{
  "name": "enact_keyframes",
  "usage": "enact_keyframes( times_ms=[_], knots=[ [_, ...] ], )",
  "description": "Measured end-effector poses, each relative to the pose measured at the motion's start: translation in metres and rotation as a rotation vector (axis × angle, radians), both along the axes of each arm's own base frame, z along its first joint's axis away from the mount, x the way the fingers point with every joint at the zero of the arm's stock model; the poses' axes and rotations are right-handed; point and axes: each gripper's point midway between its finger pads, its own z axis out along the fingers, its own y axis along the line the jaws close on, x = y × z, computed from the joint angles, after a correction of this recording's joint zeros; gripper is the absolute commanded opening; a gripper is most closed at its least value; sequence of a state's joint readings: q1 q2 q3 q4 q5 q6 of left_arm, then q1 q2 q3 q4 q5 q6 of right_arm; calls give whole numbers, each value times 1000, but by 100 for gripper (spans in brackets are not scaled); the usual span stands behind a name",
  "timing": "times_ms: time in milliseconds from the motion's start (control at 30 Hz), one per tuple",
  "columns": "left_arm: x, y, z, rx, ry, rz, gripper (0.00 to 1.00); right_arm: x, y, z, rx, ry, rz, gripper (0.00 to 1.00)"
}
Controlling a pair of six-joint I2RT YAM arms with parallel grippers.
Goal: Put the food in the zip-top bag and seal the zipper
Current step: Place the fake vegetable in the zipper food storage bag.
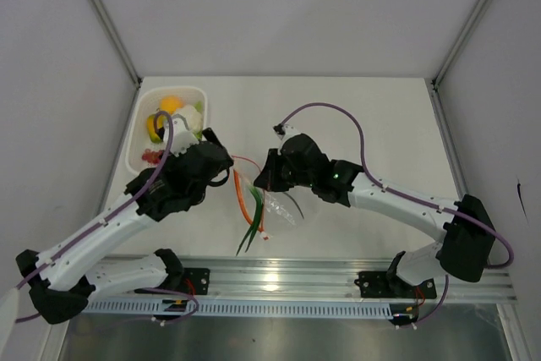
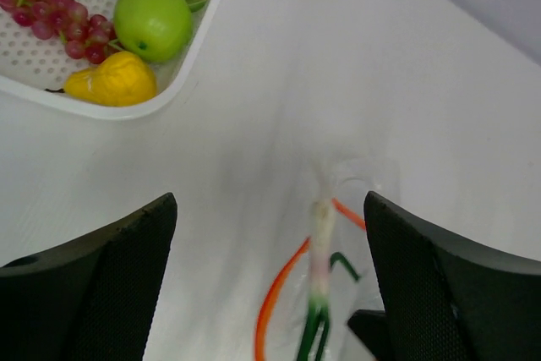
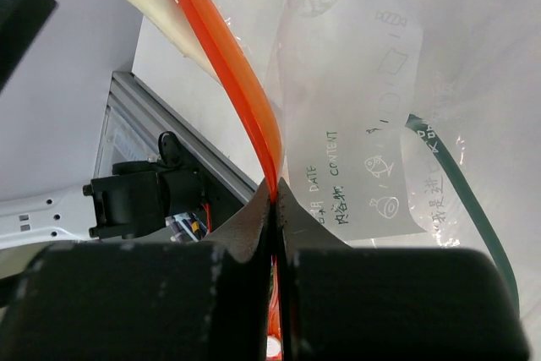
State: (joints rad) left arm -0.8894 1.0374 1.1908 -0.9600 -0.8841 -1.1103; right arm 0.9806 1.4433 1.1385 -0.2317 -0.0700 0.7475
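Across the middle of the tabletop (image 1: 355, 116), the zip-top bag (image 1: 283, 209) holds only the long green stalks (image 2: 321, 243), partly inside. The right hand (image 3: 275, 200) pinches the zipper (image 3: 228, 65); the left hand (image 2: 270, 209) hovers open and empty. The green apple (image 2: 152, 19) and other food sit in the basket (image 2: 169, 99), and the bag is not yet sealed.

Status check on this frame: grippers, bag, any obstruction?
Left gripper open over bag mouth. Right gripper shut on zipper. Green stalks at mouth; green apple and rest in basket. No obstruction seen.
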Motion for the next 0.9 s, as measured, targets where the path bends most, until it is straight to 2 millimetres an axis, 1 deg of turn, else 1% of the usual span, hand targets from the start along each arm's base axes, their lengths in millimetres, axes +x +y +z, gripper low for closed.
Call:
enact_keyframes(
  times_ms=[33,100,167,233,300,400,433,500,533,567,600,667,700,900],
  knots=[
    [-1,3,-5,6,0,-22,85,-1,-1,2,2,-3,1,0],
    [-3,7,-14,11,-6,-94,85,-2,-4,4,3,-9,4,0],
    [-3,6,-17,8,-32,-168,86,-5,-8,7,4,-14,8,0],
    [-1,2,-14,16,-57,-240,87,-7,-11,8,3,-18,13,0],
    [3,-6,-7,18,-84,-294,86,-9,-13,9,2,-20,18,0],
    [9,-19,-3,30,-102,-369,83,-11,-14,10,-1,-21,22,0],
    [10,-23,-4,34,-102,-393,81,-11,-15,9,-3,-20,23,0],
    [11,-32,-3,31,-107,-440,79,-12,-15,9,-7,-20,26,0],
    [11,-36,-2,28,-111,-459,76,-12,-16,8,-9,-19,29,0],
    [11,-38,-2,23,-113,-469,75,-12,-16,8,-11,-19,30,0],
    [11,-41,-2,25,-110,-483,72,-13,-16,8,-11,-19,32,0],
    [12,-46,-4,26,-95,-501,68,-13,-16,8,-12,-20,34,0],
    [13,-50,-5,24,-85,-514,63,-13,-16,7,-13,-21,35,0],
    [11,-58,-15,14,-46,-544,54,-10,-18,7,-15,-23,29,0]
  ],
)
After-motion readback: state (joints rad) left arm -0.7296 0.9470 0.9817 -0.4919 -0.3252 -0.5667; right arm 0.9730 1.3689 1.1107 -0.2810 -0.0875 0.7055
